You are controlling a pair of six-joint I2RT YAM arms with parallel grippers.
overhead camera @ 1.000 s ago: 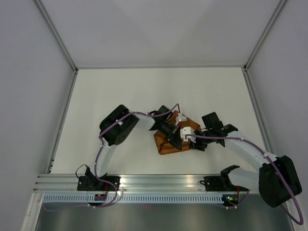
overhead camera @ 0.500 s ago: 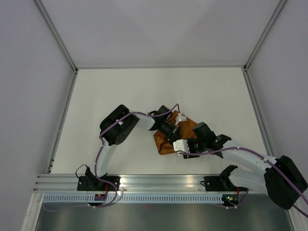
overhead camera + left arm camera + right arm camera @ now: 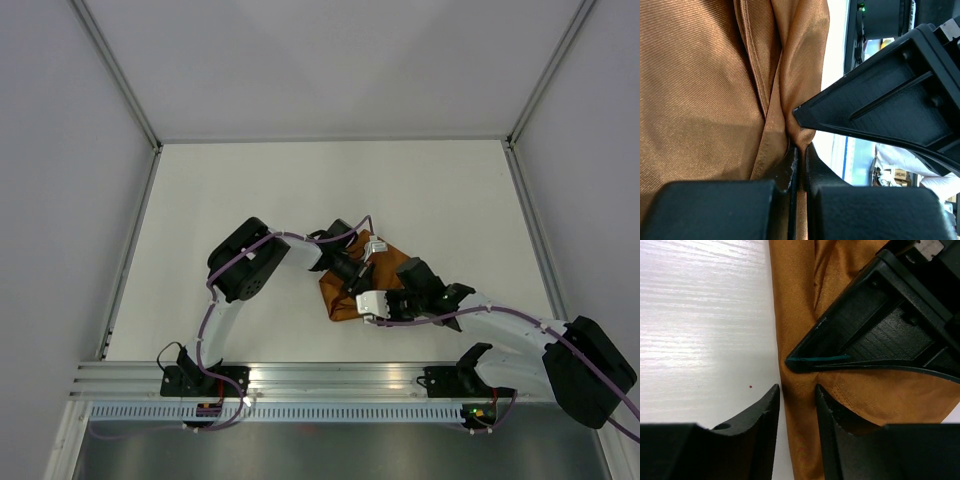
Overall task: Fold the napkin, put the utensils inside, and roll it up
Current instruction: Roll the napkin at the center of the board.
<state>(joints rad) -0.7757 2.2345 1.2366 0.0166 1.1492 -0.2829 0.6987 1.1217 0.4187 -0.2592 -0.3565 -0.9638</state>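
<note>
The rust-orange napkin (image 3: pixel 338 298) lies bunched in folds at the middle of the table. My left gripper (image 3: pixel 358 282) is shut on a raised fold of the napkin (image 3: pixel 700 90); the cloth is pinched between its pads (image 3: pixel 801 155). My right gripper (image 3: pixel 368 303) is at the napkin's near edge, right beside the left one. In the right wrist view it (image 3: pixel 796 400) is narrowly open and straddles the napkin's edge (image 3: pixel 795 305): one finger is over the table, the other on the cloth. The knife is hidden.
The white table (image 3: pixel 250 190) is walled on three sides. A metal rail (image 3: pixel 330 375) runs along the near edge. One finger of each gripper shows close in the other's wrist view: the right gripper's finger in the left wrist view (image 3: pixel 880 105), the left gripper's finger in the right wrist view (image 3: pixel 875 330).
My right gripper has shifted slightly down and left at the napkin's near edge, beside the left gripper. The left gripper has held still on the cloth.
</note>
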